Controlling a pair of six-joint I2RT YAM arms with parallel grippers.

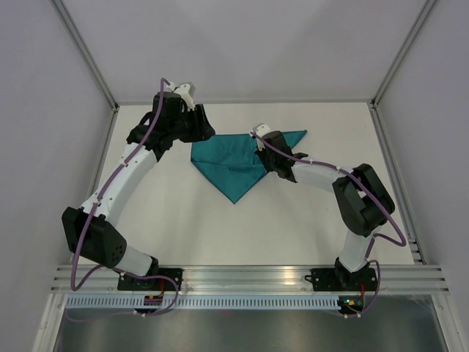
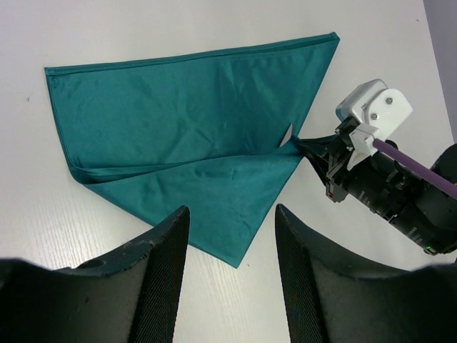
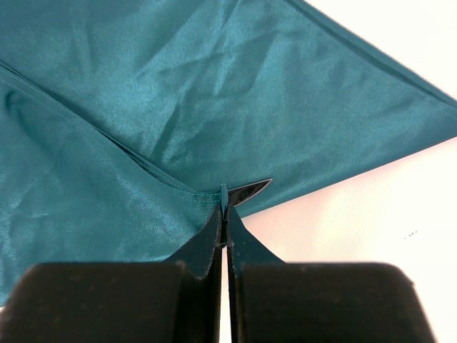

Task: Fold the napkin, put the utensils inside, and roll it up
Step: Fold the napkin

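Right fingers (image 3: 211,239) are pressed together, clamped on a fold edge of the napkin (image 1: 227,165), which lies partly folded on the counter (image 1: 293,227) toward 12 o'clock. Left fingers (image 2: 161,264) are held half open, gripping nothing, at the napkin's 10 o'clock. The pinched tuft is shown only by the wrist views.

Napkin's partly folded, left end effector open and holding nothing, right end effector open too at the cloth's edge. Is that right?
Not quite. The right end effector is shut, pinching the napkin at its edge, as the right wrist view shows. The rest holds: napkin partly folded, left end effector open and holding nothing.
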